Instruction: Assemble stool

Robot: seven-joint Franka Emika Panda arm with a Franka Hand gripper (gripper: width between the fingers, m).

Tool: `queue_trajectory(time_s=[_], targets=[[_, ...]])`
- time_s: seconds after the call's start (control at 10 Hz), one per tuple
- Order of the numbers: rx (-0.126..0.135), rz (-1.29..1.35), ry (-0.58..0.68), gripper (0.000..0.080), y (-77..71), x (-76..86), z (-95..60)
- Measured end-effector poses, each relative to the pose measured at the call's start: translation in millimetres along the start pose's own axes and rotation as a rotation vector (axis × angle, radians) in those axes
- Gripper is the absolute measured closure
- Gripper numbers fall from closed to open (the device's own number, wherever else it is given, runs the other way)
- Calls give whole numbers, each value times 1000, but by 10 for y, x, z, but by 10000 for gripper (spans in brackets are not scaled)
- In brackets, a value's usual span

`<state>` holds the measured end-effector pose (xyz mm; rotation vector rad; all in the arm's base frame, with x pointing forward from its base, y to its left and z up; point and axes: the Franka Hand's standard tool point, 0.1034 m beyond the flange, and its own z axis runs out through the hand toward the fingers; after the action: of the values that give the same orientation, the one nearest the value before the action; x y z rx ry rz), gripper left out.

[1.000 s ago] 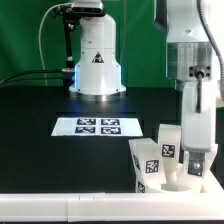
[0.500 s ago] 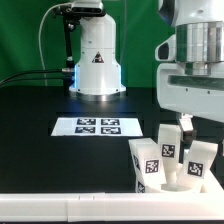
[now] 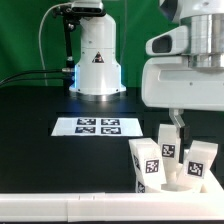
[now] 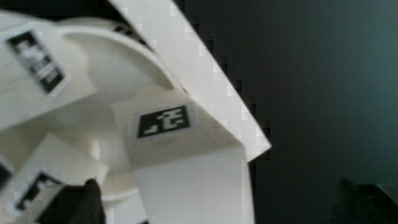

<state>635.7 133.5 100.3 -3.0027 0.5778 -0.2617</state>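
While my hand (image 3: 177, 122) hung with its fingers spread apart and nothing between them, the stool (image 3: 172, 161) stood just below on the black tabletop (image 3: 40, 150), near the front edge at the exterior view's right. Its tagged legs pointed up from the seat. Behind it, toward the tabletop's middle, lay the marker board (image 3: 94, 127). Up close, one leg (image 4: 192, 130) showed a tag.
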Motion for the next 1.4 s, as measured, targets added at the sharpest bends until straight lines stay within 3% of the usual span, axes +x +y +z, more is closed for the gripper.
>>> queue_trajectory(time_s=[0.4,0.6,0.8,0.9,1.3,1.4], targets=[[-26,-266,6,150,87,52,10],[-36,-540,-13,150,23,25,-3],[-5,-905,-125,150,-75,-120,8],[-1,-953,-117,150,-96,-113,0],[-35,-1229,-129,150,46,-41,30],[-36,-1339,-113,150,107,43,109]])
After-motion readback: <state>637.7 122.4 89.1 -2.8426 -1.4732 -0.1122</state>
